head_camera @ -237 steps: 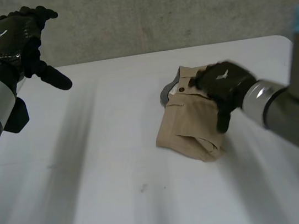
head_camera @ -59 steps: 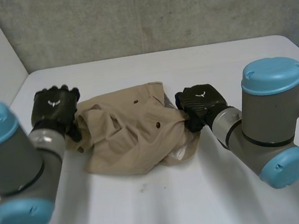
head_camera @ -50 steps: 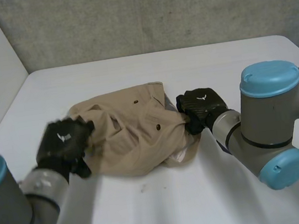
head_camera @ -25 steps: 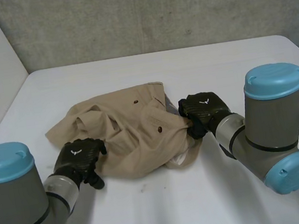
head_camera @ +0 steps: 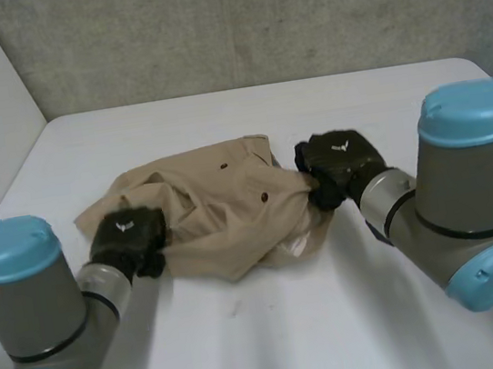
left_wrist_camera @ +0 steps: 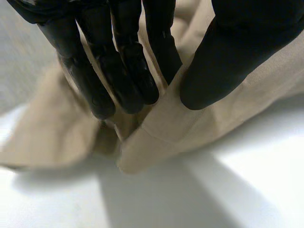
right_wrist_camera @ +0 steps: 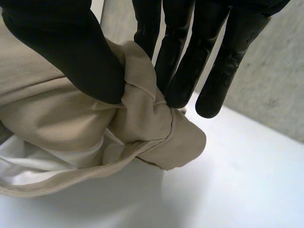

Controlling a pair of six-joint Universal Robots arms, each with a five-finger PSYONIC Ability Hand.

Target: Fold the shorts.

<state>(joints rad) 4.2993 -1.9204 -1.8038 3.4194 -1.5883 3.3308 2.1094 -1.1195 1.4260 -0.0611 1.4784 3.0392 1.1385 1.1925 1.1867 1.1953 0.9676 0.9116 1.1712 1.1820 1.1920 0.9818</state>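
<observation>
Head view: tan shorts (head_camera: 219, 216) lie crumpled and part spread near the middle of a white tabletop (head_camera: 296, 343). Two small dark buttons (head_camera: 264, 198) show on the upper side of the cloth, and a pale lining peeks out along the near right edge.

The left robot hand (head_camera: 128, 241), black, sits at the left near edge of the shorts. The right robot hand (head_camera: 337, 162) is at their right end, where the cloth gathers into a bunch against it. Both hands touch the cloth, with the wide middle of the shorts between them.

Left wrist view: the left robot hand (left_wrist_camera: 118, 57) has its fingers (left_wrist_camera: 102, 71) close together on one side of a raised band of the shorts (left_wrist_camera: 57, 128) and its thumb (left_wrist_camera: 223, 66) on the other side. The band is pinched between them. Just beyond the fingertips, a folded edge of the cloth rests on the tabletop (left_wrist_camera: 190, 199).

Right wrist view: the right robot hand (right_wrist_camera: 66, 47) pinches a thick twisted fold of the shorts (right_wrist_camera: 57, 118) between its thumb and its straight fingers (right_wrist_camera: 185, 71). A rounded flap of cloth hangs under the fingertips, and the white lining (right_wrist_camera: 33, 166) shows beneath the thumb, low by the tabletop (right_wrist_camera: 228, 180).

Outward from the cloth, the left arm (head_camera: 34, 306) and the right arm (head_camera: 469, 199) reach in from the near corners, each grey with a light-blue cap. A grey concrete wall (head_camera: 251, 19) runs along the far edge of the tabletop.
</observation>
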